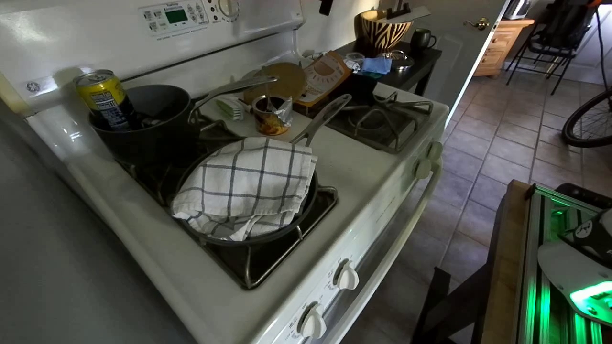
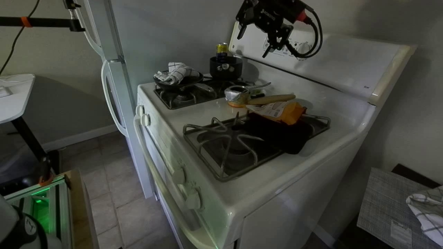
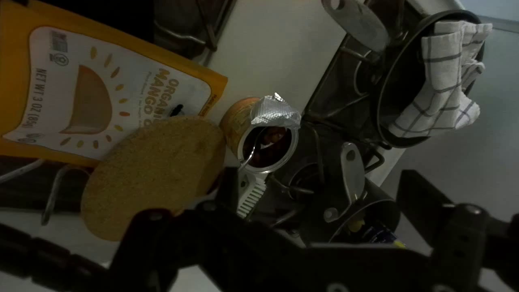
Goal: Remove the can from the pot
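Your Robotiq gripper [image 2: 253,45] hanging above the gas stove [image 2: 202,110], jaws spread wide, well apart from the yellow-and-blue can [image 1: 105,98] standing in the dark saucepan [image 1: 158,138], its tilt hard to judge

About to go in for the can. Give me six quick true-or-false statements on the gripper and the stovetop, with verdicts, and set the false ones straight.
1. The can is in the pot. True.
2. The gripper is open. True.
3. The gripper is touching the can. False: it hangs clear of the can.
4. The can's top is sunk below the pot's rim. False: it shows above the rim in both exterior views.
5. The checkered cloth lies in the pan. True.
6. The pan is stacked on the pot. False: they stand separately on the stove.
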